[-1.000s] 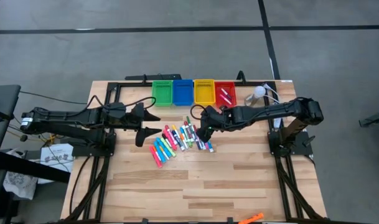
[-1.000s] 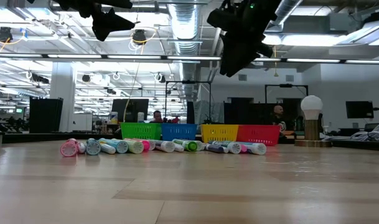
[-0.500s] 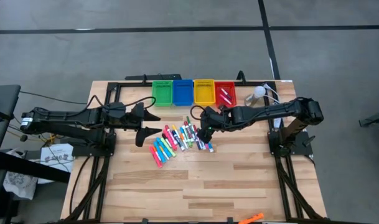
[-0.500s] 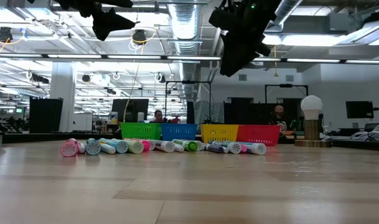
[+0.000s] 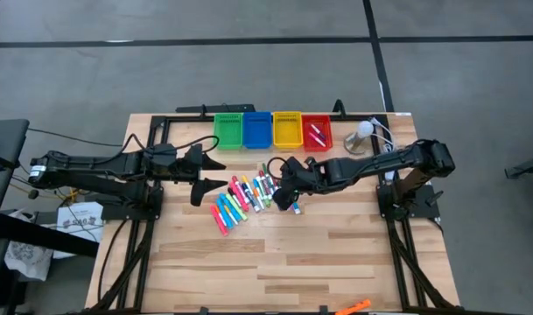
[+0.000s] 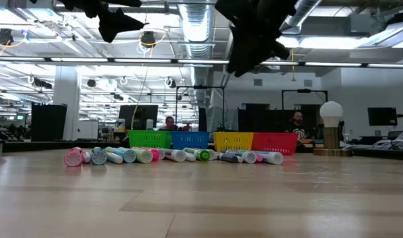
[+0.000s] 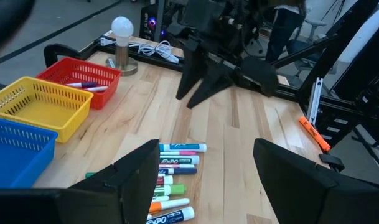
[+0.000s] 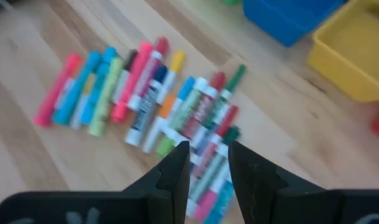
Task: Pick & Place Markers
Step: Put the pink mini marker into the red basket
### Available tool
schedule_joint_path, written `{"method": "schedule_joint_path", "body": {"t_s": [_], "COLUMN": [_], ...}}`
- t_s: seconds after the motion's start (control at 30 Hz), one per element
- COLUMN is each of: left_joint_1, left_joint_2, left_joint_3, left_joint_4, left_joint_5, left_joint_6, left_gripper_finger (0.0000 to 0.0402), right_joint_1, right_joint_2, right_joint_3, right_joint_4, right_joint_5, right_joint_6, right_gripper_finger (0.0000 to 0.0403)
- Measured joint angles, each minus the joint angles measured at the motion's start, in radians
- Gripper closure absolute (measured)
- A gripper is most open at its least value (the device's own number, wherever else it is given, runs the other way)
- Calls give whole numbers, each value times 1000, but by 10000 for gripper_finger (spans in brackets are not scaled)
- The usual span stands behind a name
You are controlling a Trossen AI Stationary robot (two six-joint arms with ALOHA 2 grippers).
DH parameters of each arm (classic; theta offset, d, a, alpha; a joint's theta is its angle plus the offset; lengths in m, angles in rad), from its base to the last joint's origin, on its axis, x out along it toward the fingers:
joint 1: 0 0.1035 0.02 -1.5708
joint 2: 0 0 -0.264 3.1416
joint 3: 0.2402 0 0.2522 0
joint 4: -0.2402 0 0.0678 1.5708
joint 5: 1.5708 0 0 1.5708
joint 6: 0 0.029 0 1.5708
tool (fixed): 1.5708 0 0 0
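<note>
A: How does the right pincer (image 8: 206, 169) stand?

B: Its fingers (image 8: 174, 168) are parted by a narrow gap with nothing between them. It hangs above the right end of the markers (image 5: 253, 194) and touches none.

A: And the markers?

B: They lie in a loose row on the tabletop (image 5: 275, 254), in front of the green bin (image 5: 228, 129), blue bin (image 5: 257, 129), yellow bin (image 5: 287, 129) and red bin (image 5: 317, 131). The red bin has a couple of markers in it.

A: The left pincer (image 5: 210, 173)?

B: Spread wide, empty, raised just left of the row.

A: What differs from a second ago?

B: The right arm has moved level, slightly toward the near side; its pincer now sits over the row's near right edge. The left arm and the markers are unchanged.
</note>
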Motion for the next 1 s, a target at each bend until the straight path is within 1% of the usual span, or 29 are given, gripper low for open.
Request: {"method": "schedule_joint_path", "body": {"t_s": [0.07, 0.27, 0.33, 0.5, 0.57, 0.63, 0.7, 0.83, 0.9, 1.0], "left_joint_1": [0, 0, 0, 0, 0, 0, 0, 0, 0, 0], "left_joint_2": [0, 0, 0, 0, 0, 0, 0, 2, -2, -1], "left_joint_3": [0, 0, 0, 0, 0, 0, 0, 0, 0, 0], "left_joint_4": [0, 1, 1, 5, 7, 10, 23, 48, 49, 52], "left_joint_5": [0, 0, 0, 0, 0, 0, 0, 0, 0, 0], "left_joint_6": [0, 0, 0, 0, 0, 0, 0, -1, -35, -151], "left_gripper_finger": [142, 142, 142, 142, 142, 142, 142, 142, 142, 142], "right_joint_1": [10, 36, 46, 52, 49, 41, 36, 35, 35, 34], "right_joint_2": [12, 11, 12, 27, 35, 62, 88, 134, 152, 174], "right_joint_3": [-13, -39, -39, -38, -40, -34, -40, -38, -38, -38], "right_joint_4": [45, 41, 47, 60, 42, 67, 35, 55, 72, 66], "right_joint_5": [6, 5, -8, -81, -91, -95, -103, -131, -150, -152], "right_joint_6": [37, 157, 165, 168, 176, 194, 211, 246, 253, 293], "right_gripper_finger": [301, 301, 301, 301, 301, 301, 301, 301, 301, 301]}}
